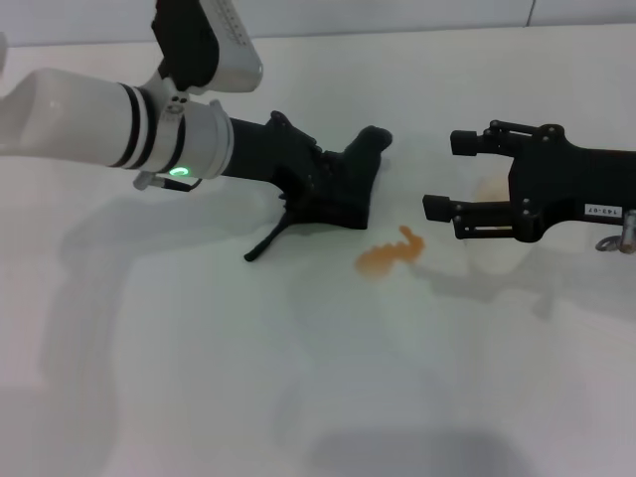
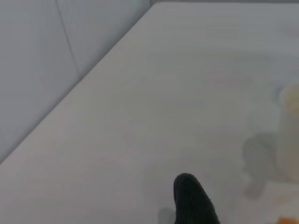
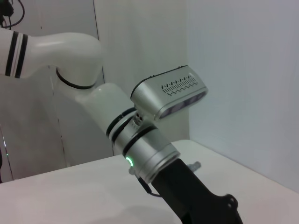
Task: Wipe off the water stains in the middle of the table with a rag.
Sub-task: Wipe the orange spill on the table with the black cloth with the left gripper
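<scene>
Rag (image 1: 343,184): black cloth bunched over the white bench (image 1: 199,378), a narrow tail trailing toward the near side; it lies just beside the stain, on the left-arm side of it.
Left hand (image 1: 308,184): we see it buried in the rag, low over the bench; it grips the cloth and holds it up, though the cloth hides the tips.
Water stains (image 1: 390,253): small orange-brown puddle with a wavy edge, mid-bench, apart from the rag and not yet touched.
Right hand (image 1: 447,204): hovers on the far side of the puddle from the rag, spread wide and holding nothing; we judge it idle.
Step in hand: we judge the wipe itself has not begun; the cloth must first reach the puddle.
Doing it well: we keep the rag flat and pressed down, drag it across the whole puddle in one pass, and cover the wavy lobe nearest the right hand.
Risk: loose tail may smear liquid outward.
</scene>
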Controlling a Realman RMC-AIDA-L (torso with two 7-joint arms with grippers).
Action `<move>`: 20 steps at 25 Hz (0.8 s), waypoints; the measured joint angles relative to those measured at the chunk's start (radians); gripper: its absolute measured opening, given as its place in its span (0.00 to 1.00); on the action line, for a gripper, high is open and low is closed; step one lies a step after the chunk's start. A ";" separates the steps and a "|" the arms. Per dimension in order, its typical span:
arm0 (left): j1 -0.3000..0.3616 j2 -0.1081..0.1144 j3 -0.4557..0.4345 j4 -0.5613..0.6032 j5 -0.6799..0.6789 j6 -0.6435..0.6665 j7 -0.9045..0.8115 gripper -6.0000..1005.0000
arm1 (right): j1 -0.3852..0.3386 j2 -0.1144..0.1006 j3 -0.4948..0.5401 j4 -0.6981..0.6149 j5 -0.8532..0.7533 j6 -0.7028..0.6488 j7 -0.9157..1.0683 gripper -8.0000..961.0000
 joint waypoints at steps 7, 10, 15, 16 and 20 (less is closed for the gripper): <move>0.000 -0.003 0.115 -0.032 -0.140 -0.022 0.039 0.06 | 0.000 0.000 -0.001 -0.001 0.001 -0.003 -0.001 0.86; 0.012 -0.004 0.203 -0.034 -0.205 -0.038 0.039 0.06 | 0.000 0.000 -0.001 0.000 0.001 -0.003 -0.002 0.86; 0.020 -0.005 0.312 -0.036 -0.281 -0.043 0.037 0.06 | 0.001 0.000 -0.002 0.002 0.001 -0.004 -0.002 0.86; 0.020 -0.005 0.323 -0.036 -0.289 -0.043 0.037 0.06 | 0.001 0.000 -0.002 0.001 0.001 -0.004 -0.002 0.86; 0.021 -0.005 0.391 -0.031 -0.335 -0.038 0.037 0.06 | 0.001 0.000 -0.003 -0.001 0.001 -0.006 -0.002 0.86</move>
